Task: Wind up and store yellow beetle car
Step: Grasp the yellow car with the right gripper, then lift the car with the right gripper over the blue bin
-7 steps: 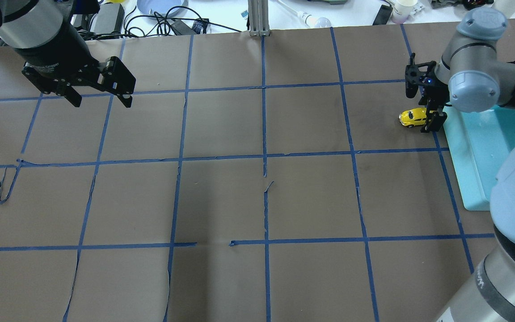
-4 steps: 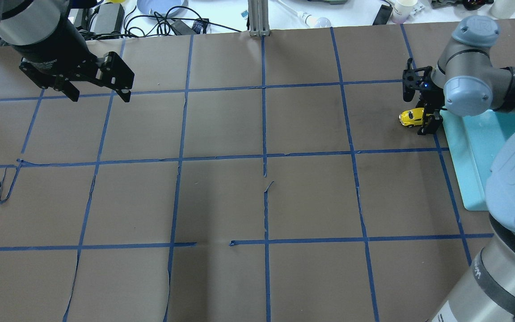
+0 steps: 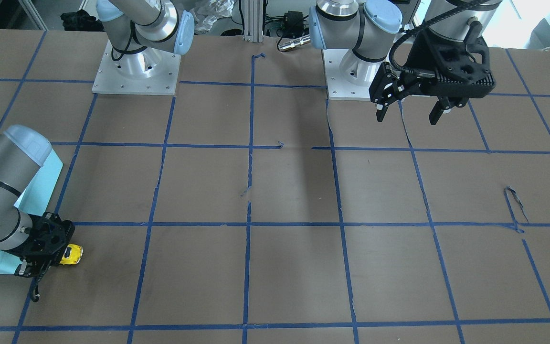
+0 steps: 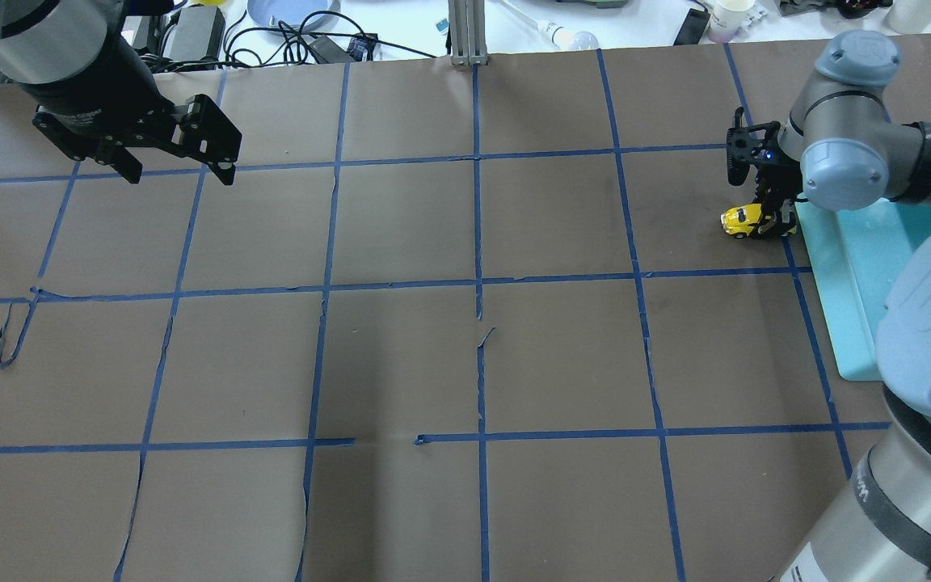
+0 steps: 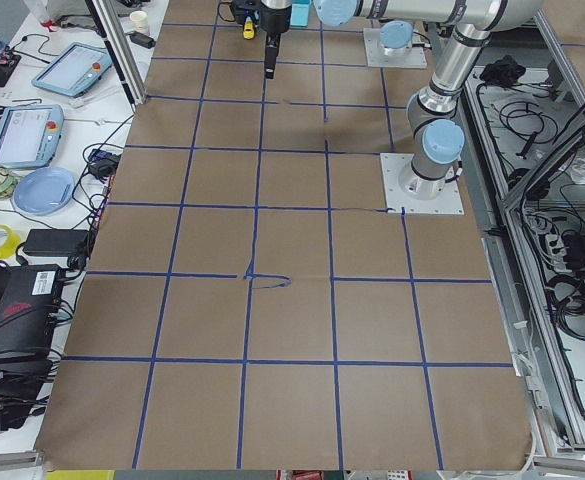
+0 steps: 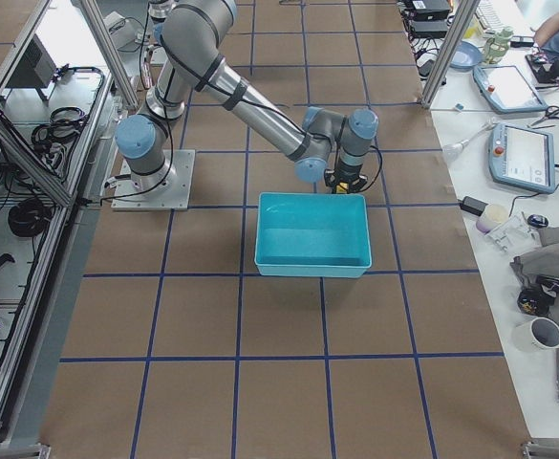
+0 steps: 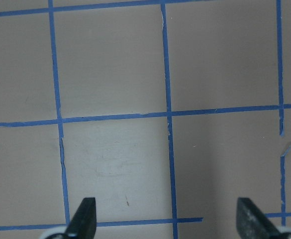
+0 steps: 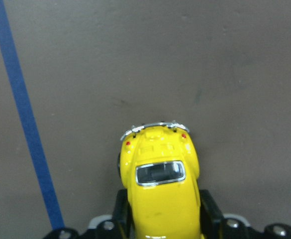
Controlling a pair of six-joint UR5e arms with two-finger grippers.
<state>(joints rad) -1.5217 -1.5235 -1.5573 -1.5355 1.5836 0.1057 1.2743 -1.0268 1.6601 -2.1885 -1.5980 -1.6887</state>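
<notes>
One car (image 8: 160,194) gripped beside a bin (image 4: 825,271)

The right tool (image 4: 771,222) gripped the yellow car by its sides, low over the brown counter (image 4: 433,364), just outside the teal bin, the car's rear pointing away from the wrist. Whether the wheels touched was unclear. The left tool (image 4: 181,176) hung well apart, fingers spread wide, holding nothing.
</notes>
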